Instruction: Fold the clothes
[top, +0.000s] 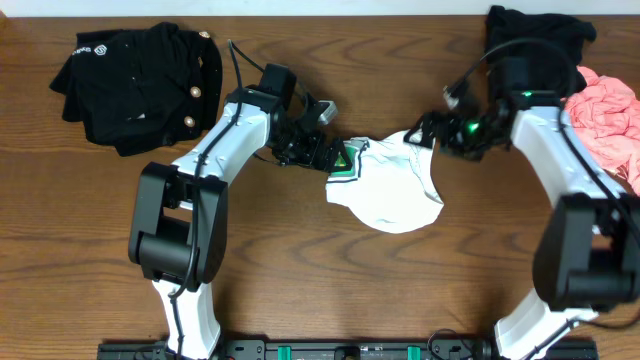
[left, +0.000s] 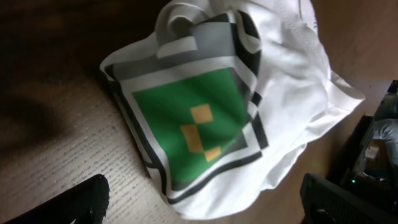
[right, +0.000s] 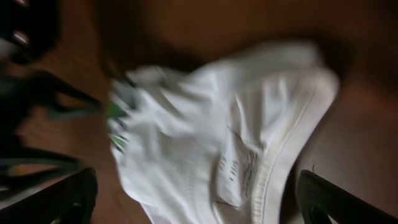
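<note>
You'll find the crumpled white cotton T-shirt with green blocky print (top: 392, 195), midway between the brown wooden table's (top: 300, 290) side edges, light and limp, so pinch seamed edges; left gripper (top: 333, 155) gapes wide, right gripper (top: 422, 138) probably too (blurred).

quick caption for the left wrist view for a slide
Open left pincer above the bunched white T-shirt, green blocky print facing the camera

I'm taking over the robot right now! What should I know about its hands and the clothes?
Left hand: open, by the printed edge of the white T-shirt.
Right hand: open, by the shirt's opposite edge.
The shirt lies crumpled between them. Black gold-buttoned piece heaped far left; black piece and pink piece heaped far right.
Done: nothing looks folded yet.
Left to do: flatten and fold the shirt, then the other three.
</note>
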